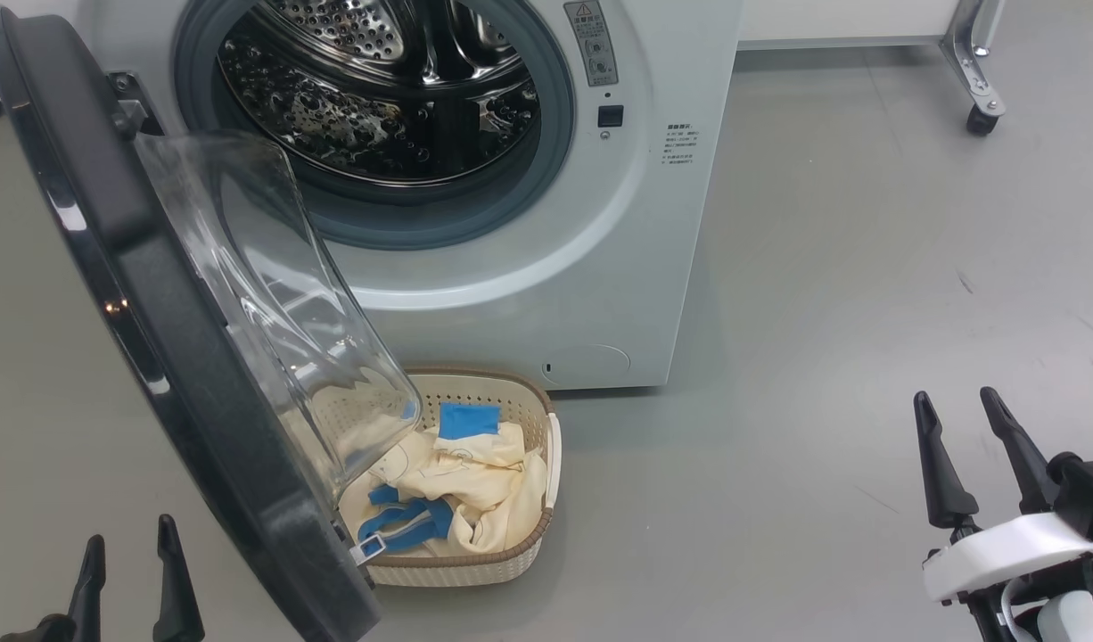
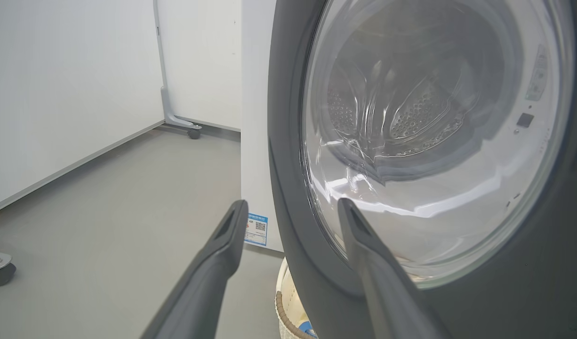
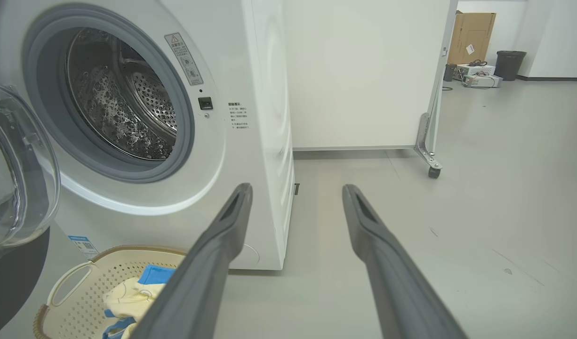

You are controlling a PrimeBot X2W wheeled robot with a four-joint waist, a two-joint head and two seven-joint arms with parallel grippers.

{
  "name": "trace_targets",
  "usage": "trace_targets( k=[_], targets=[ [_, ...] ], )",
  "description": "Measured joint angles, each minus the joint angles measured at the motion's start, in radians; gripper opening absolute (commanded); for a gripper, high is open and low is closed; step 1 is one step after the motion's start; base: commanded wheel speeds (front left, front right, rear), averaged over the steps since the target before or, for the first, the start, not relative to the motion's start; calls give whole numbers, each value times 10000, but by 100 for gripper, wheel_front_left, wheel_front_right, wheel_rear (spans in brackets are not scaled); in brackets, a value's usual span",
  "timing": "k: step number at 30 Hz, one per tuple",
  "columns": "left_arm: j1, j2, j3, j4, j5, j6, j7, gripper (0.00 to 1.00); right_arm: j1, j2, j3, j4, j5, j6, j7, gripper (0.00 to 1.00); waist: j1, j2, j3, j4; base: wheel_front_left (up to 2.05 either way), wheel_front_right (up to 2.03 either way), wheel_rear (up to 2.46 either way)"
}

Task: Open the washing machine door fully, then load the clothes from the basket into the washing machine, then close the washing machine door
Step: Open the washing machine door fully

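clothes (image 1: 475, 481): in basket (image 1: 511, 379) on floor (image 1: 778, 357) before washer (image 1: 546, 267), left end under open door (image 1: 181, 357) | soft, light, floppy; pinch bunched fold mid-heap | left pincer (image 1: 129, 535), right pincer (image 1: 955, 397): spread wide, empty

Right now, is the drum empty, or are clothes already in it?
Empty, as far as it shows: the drum is bare steel, and the clothes lie in the basket.

the washing machine door (image 1: 181, 374) hangs out over the left part of the basket (image 1: 554, 455), its glass bowl above the clothes (image 1: 484, 481); the basket's right side lies uncovered from above. the drum mouth (image 1: 377, 89) stands unblocked. bare floor (image 1: 823, 294) runs from the open right pincer (image 1: 954, 395) to the basket.
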Motion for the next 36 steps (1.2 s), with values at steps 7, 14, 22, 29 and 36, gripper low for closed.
trace_targets(
  k=[7, 14, 22, 29, 36],
  targets=[
    [1, 0, -10, 4, 0, -6, 0, 100, 309, 224, -416, 207, -562, 2, 0, 100, 0, 0, 5, 59, 0, 0, 0],
    [1, 0, -38, 4, 0, -6, 0, 100, 453, 426, -773, 435, -817, 12, 0, 100, 0, 0, 24, 115, 0, 0, 0],
    [1, 0, -59, 0, 0, -8, 0, 100, 584, 719, -1151, 558, -1055, 104, 0, 100, 0, 0, 53, 202, 0, 0, 0],
    [1, 0, -58, 0, 2, -8, 0, 100, 584, 905, -1375, 627, -1225, 190, 0, 100, 0, 0, 102, 254, 0, 0, 0],
    [-1, 0, -59, -10, 10, -8, 0, 100, 584, 1091, -1553, 673, -1396, 288, 0, 100, 0, 0, 135, 282, 0, 0, 0]
  ],
)
